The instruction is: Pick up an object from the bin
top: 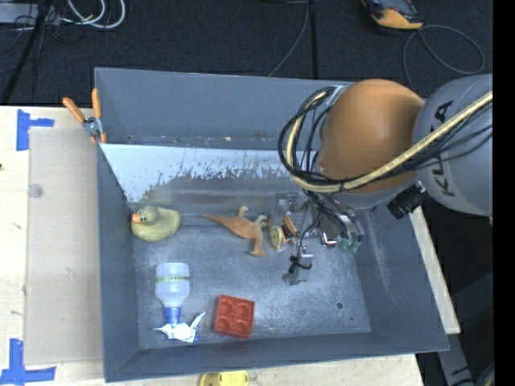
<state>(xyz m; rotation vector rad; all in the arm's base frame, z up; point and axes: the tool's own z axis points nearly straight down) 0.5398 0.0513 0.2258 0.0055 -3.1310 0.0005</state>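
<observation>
My gripper (294,270) hangs low over the bin floor, right of centre, under the orange wrist cover. Just to its left an orange toy dinosaur (241,227) lies on its side, its tail pointing away from the gripper. A small tan and white piece (278,236) sits between the dinosaur and the gripper; whether it is loose I cannot tell. A red studded building block (233,315) lies near the front wall, below and left of the gripper.
A yellow rubber duck (154,223) sits by the left wall. A small clear bottle with a white and blue end (172,290) lies at the front left, crumpled foil at its tip. Cables hang from the wrist above the gripper.
</observation>
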